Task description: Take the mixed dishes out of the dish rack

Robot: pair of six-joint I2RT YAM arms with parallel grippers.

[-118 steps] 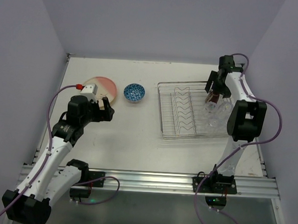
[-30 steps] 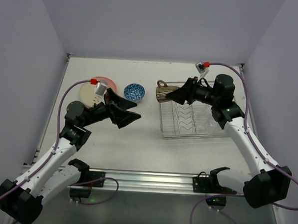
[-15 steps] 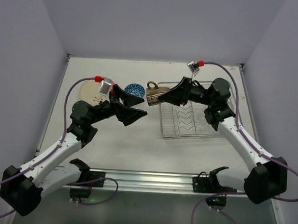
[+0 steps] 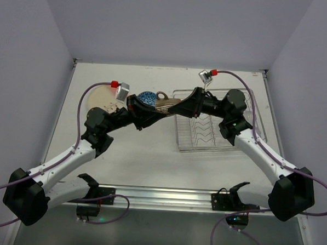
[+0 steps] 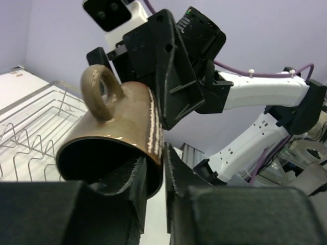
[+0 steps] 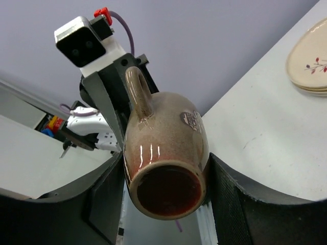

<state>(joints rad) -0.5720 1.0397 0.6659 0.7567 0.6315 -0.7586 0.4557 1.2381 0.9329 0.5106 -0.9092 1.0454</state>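
Half a second back my two claws were apart, with only the right one carrying the small dark brown mug (image 4: 163, 104). Now they are meeting in mid-air, and both are gripping it. The right claw (image 4: 174, 107) is clamping the mug's body from both sides at the base end. The left claw (image 5: 162, 176) is pinching the rim, one finger inside the mouth and one outside (the wall is sandwiched between them). The mug is lying on its side with the handle up.

It is hanging above the surface (image 4: 151, 155), just off the left edge of the dish rack (image 4: 212, 133) and clear of the wires. The blue-patterned bowl (image 4: 145, 97) is sitting just behind the left claw and is partly hidden by it. The cream plates (image 4: 98, 100) are lying further left, near the side wall. Toward me, between the two arms, a wide stretch of bare surface is lying open.
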